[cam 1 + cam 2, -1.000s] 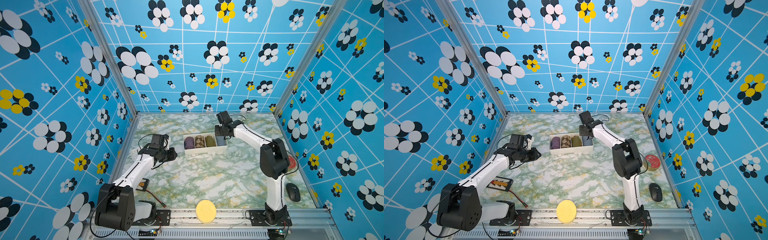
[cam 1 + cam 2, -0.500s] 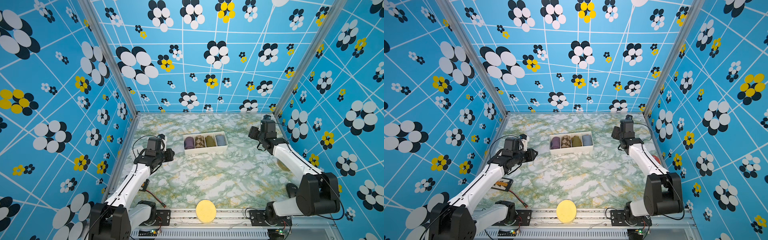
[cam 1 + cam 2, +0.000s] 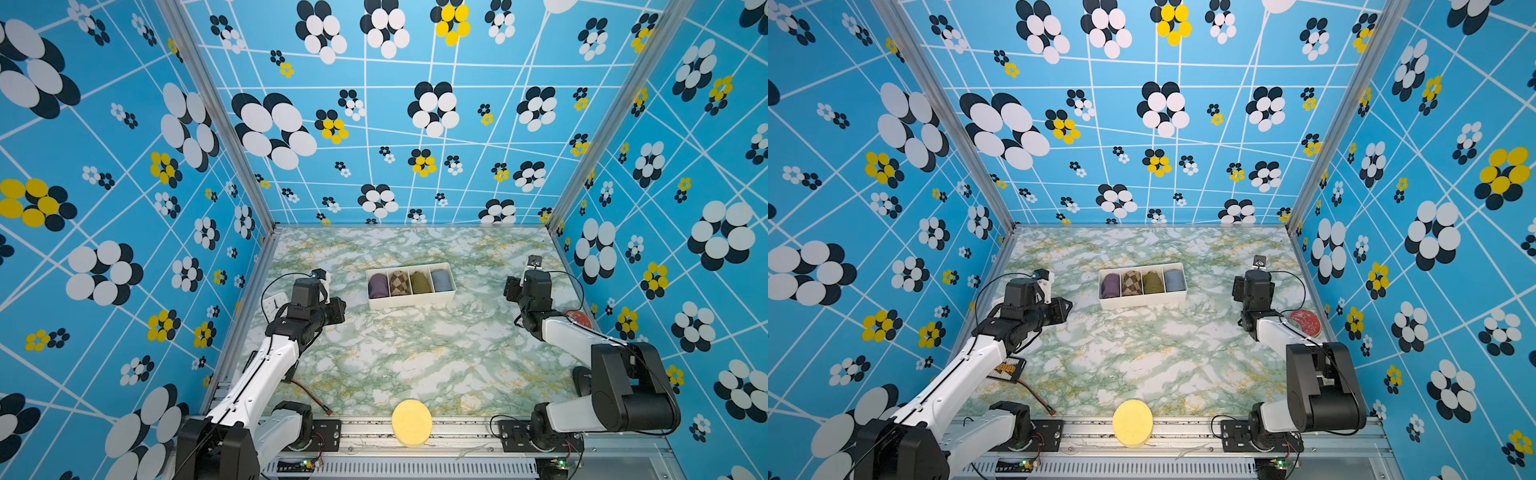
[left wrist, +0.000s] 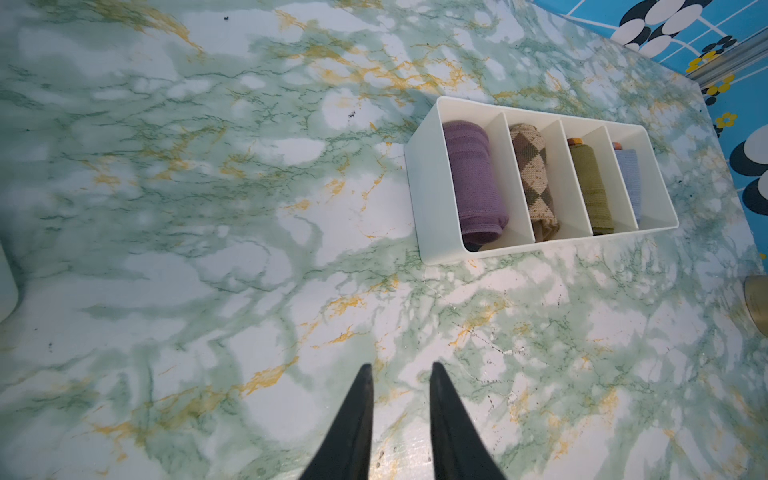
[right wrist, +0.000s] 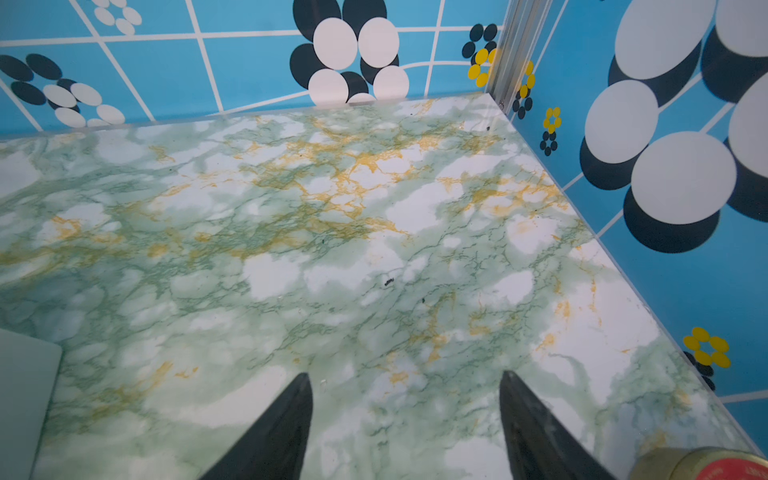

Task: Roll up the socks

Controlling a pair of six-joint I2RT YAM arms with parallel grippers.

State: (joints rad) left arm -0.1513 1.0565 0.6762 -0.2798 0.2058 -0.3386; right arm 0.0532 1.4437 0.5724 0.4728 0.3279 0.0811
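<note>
In both top views the socks [image 3: 441, 280], rolled into a grey-blue bundle, are seen lodged in the end compartment of the white organiser [image 3: 409, 302], on the side nearest the right arm [image 3: 569, 337]. The purple, checkered and olive rolls fill the other three, so the rolling is judged done. Both arms are held clear of the organiser, the left arm [image 3: 272, 365] just beside it and the right well apart by the wall, presumably so the filled box is left undisturbed. In the left wrist view the left gripper [image 4: 401, 368] is found narrowly parted over the bare table [image 4: 208, 208], with nothing between its fingers; an orange cuff is visible at one end of the socks. In the right wrist view the right gripper [image 5: 405, 374] is found spread wide and empty, aimed at the table corner. Against the picture of a second ago, the right arm has been withdrawn from over the organiser's end compartment, and the left arm has been drawn back slightly.
</note>
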